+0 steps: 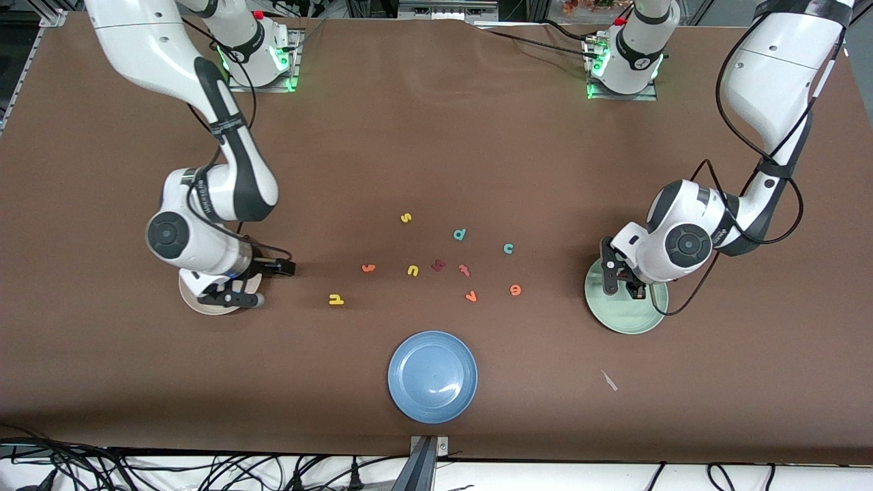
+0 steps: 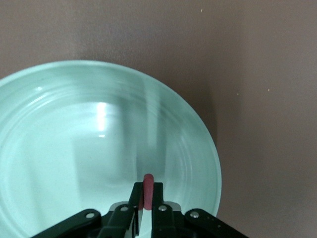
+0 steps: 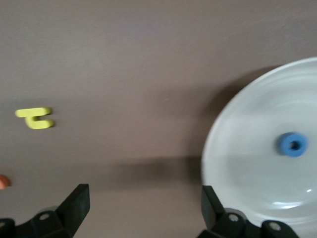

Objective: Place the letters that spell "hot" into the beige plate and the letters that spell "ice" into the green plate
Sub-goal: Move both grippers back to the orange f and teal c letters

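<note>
My left gripper hangs over the green plate, shut on the dark red i. Over the rim of the beige plate, my right gripper stands open and holds nothing. The blue o lies in that plate. Close to the beige plate, the yellow h rests on the table. The orange t, teal c and orange e lie among the loose letters mid-table.
A blue plate sits near the front edge. Other loose letters are a yellow s, teal d, yellow u, a dark red letter, a pinkish t-like letter and an orange v.
</note>
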Controlling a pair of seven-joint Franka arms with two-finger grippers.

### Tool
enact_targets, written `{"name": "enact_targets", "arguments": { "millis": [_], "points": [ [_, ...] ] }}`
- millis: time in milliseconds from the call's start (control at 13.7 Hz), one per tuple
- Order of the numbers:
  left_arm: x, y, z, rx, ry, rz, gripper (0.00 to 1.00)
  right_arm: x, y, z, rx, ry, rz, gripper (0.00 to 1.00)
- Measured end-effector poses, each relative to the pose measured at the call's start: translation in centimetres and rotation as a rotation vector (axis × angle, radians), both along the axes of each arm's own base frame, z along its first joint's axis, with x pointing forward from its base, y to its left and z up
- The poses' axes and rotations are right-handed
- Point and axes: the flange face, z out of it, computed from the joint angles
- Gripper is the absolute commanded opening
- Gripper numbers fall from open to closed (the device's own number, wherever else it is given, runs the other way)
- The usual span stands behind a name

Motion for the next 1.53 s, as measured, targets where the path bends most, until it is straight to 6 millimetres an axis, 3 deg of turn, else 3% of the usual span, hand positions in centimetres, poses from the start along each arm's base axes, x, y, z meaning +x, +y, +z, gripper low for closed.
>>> {"name": "enact_targets", "arguments": {
  "millis": [219,438,876,1241,1533],
  "points": [
    [0.2,-1.0,0.9,-0.008,-0.012,-0.026,1.0,-0.9,4.6,0.5,-0.007,-0.007,-0.121,1.0],
    [0.4,-1.5,3.1,0.01,0.003,-0.028,1.0,-1.9,9.9,1.1,-0.015,-0.014,-0.272,1.0],
    [0.2,-4.1,8.6,-0.005,0.059,0.162,1.0,-2.0,18.1,-2.2,-0.051,-0.013,-0.684,1.0],
    [-1.3,-10.3,9.8,0.023,0.031,0.455,1.0,-1.1,19.5,-4.1,-0.068,-0.024,-0.824,1.0],
    [-4.5,-18.4,9.2,0.086,0.002,0.744,1.0,-1.3,19.7,-4.8,-0.081,-0.016,-0.867,0.95]
  ]
}}
